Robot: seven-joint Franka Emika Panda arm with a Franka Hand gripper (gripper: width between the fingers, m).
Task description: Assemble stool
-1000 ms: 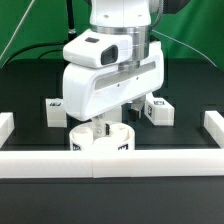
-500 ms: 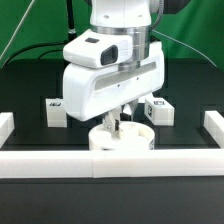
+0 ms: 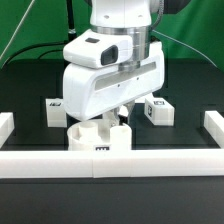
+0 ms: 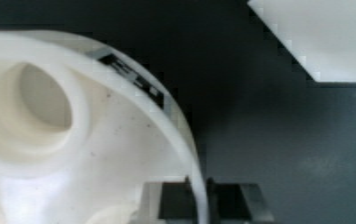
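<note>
The Panda arm's claw (image 4: 201, 200) is clenched on the thin rim of the stool's round white seat (image 3: 100, 140), the wall pinched between both fingers (image 4: 168, 200) in the wrist view. The seat sits on the black counter (image 3: 30, 95) just behind the front border rail (image 3: 150, 163). Two tagged legs stand farther back from that rail, one (image 3: 55, 110) toward the exterior view's left, the other (image 3: 156, 110) toward its right.

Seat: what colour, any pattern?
The seat is white, with a black-and-white tag on its rim; wrist view shows it best.
</note>
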